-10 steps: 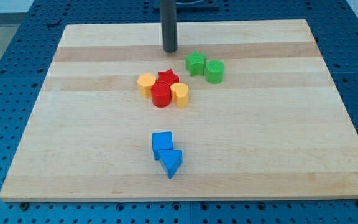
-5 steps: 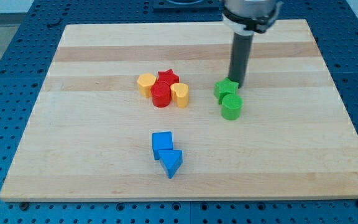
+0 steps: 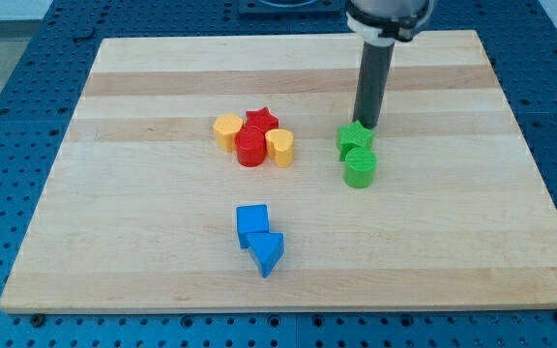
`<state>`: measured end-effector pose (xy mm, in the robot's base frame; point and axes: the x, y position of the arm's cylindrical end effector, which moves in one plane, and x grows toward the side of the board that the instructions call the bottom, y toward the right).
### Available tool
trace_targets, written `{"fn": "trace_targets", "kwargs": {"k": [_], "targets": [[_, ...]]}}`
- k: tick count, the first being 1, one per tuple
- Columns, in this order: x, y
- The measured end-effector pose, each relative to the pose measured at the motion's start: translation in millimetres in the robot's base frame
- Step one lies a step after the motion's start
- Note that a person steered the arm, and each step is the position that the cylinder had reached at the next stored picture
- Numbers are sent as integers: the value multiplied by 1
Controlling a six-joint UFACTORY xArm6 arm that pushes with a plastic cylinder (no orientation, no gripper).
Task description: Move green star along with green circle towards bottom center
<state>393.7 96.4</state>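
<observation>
Pushing suits these light, rigid, free-sliding blocks: my tip touches the green star block's far side, green cylinder block nearer; no pincer fitted.

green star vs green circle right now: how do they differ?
Shape: the green star has points, while the green circle is a round cylinder. Position: the green star sits nearer the view's top, the green circle just below it, apparently touching. My tip stands right at the green star's upper edge, while the green circle is on the star's far side from it. Both share the same green.
</observation>
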Motion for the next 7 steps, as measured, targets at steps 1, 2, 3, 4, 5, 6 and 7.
{"fn": "trace_targets", "kwargs": {"k": [1, 2, 3, 4, 5, 6, 7], "targets": [[32, 0], [59, 0], [62, 0], [33, 0], [11, -16], [17, -35], [51, -31]]}}
